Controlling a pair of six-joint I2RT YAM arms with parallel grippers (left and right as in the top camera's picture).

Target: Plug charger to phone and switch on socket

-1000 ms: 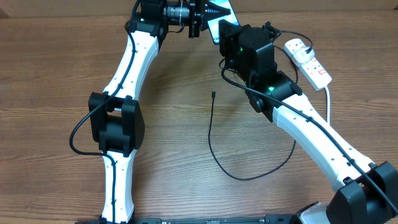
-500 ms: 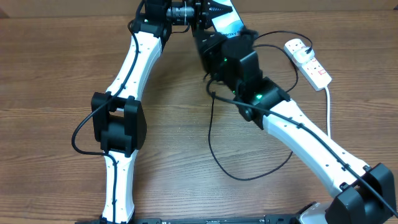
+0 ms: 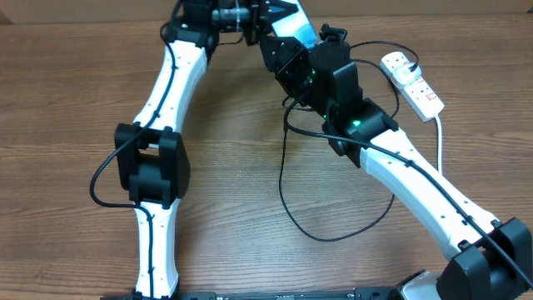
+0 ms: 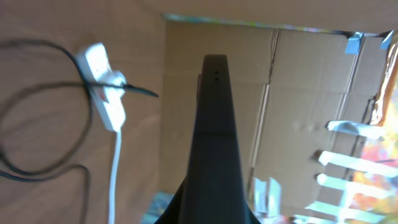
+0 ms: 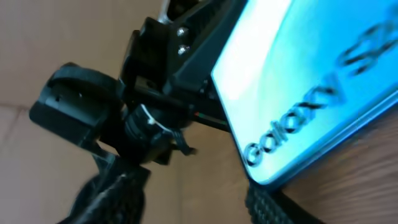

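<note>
The phone [image 3: 301,32], its light-blue "Galaxy" screen [image 5: 292,81] lit, is held up above the table near its far edge. My left gripper [image 3: 279,12] is shut, its fingers [image 4: 214,124] closed on the phone. Just short of the phone's near corner my right gripper [image 3: 276,52] stands open, with only bare wood between its fingers [image 5: 280,208]. The charger [image 3: 281,179] loops over the table, its tip near the right arm and free of both grippers. Its plug [image 4: 115,79] sits in the white socket [image 3: 412,81].
A thick white cord [image 3: 439,133] runs from the socket toward the table's right side. Cardboard boxes [image 4: 280,112] stand behind the table's far edge. The charger's loop [image 3: 333,236] crosses the middle of the table under my right arm.
My right gripper has gone from shut to open and swung left to the phone's near corner. The left arm shifted slightly left, still shut at the phone.
</note>
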